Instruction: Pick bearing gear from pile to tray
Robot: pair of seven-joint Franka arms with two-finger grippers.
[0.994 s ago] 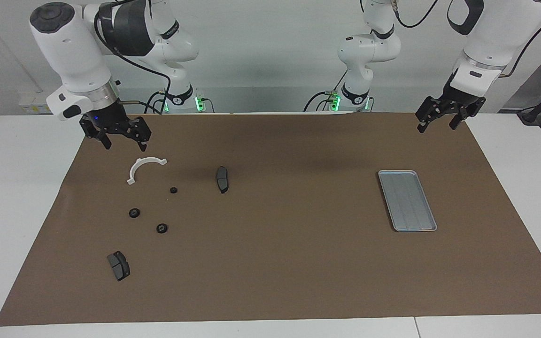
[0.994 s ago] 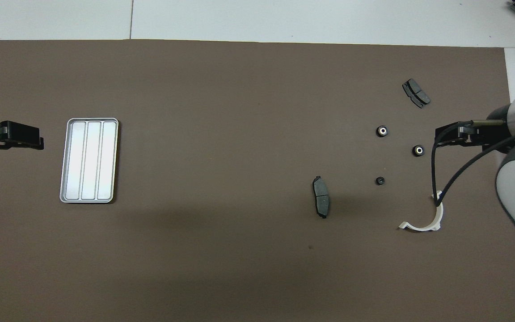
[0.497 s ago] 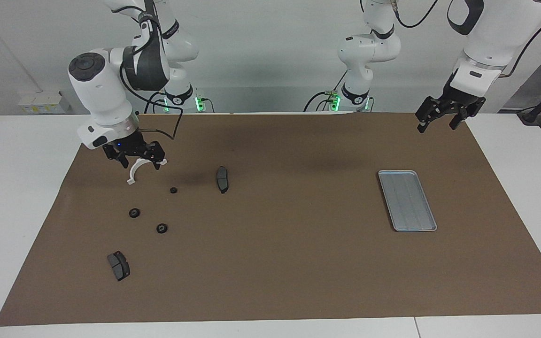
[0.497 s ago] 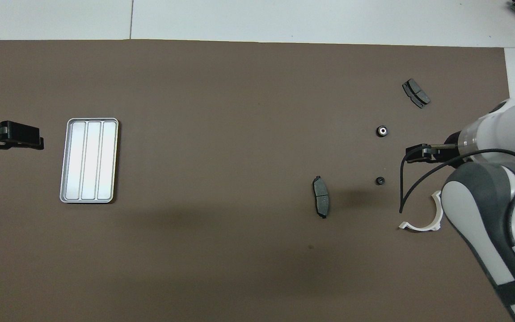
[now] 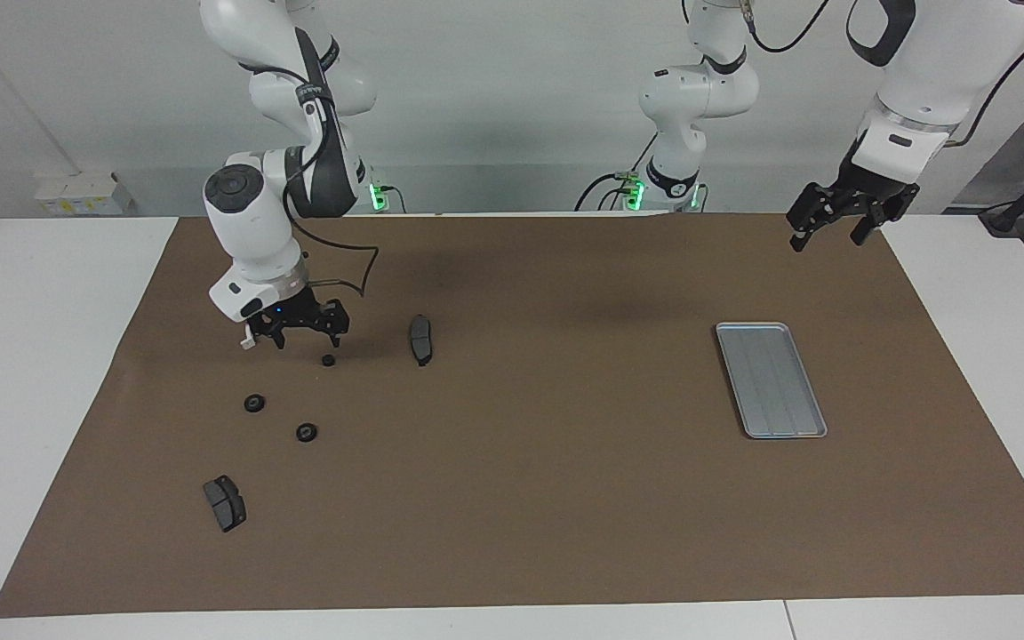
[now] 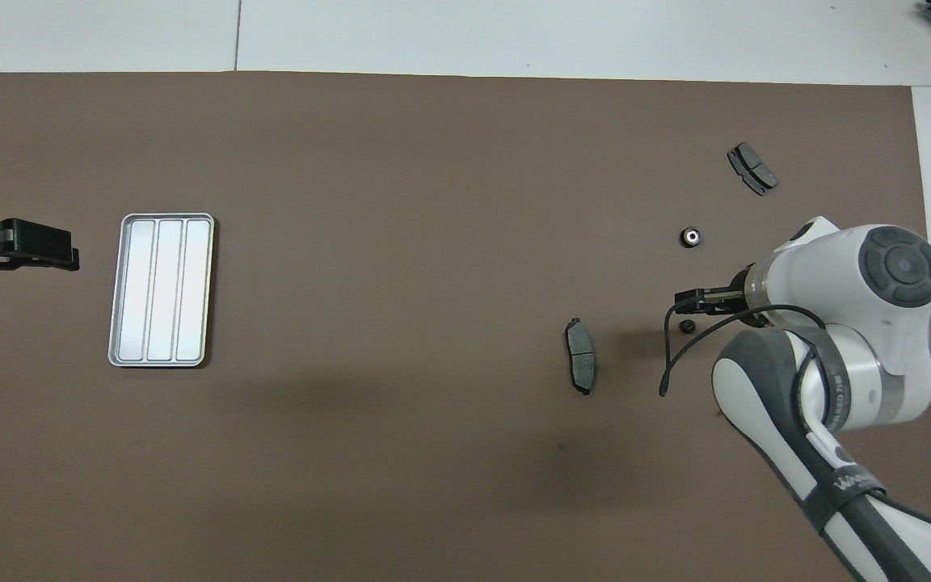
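The pile lies toward the right arm's end of the mat. It has three small black rings [image 5: 328,360] [image 5: 253,403] [image 5: 306,432] and two dark grey brake pads [image 5: 421,339] [image 5: 224,502]. Of the white half-ring bracket [image 5: 247,342] only one tip shows past the right arm. My right gripper [image 5: 309,340] is open and low, just above the mat beside the smallest ring [image 6: 686,326]. In the overhead view the right gripper [image 6: 688,303] shows just above that ring. The silver tray [image 5: 770,380] [image 6: 161,289] is empty. My left gripper [image 5: 828,236] [image 6: 61,249] is open and waits raised.
The brown mat [image 5: 521,498] covers most of the white table. Two rings [image 6: 690,237] and one brake pad [image 6: 751,168] lie farther from the robots than the right gripper. The other brake pad [image 6: 580,366] lies beside the smallest ring, toward the tray.
My right arm has swung out over the mat and come down, from high up to beside the smallest ring. It now covers the bracket. The left arm has not moved.
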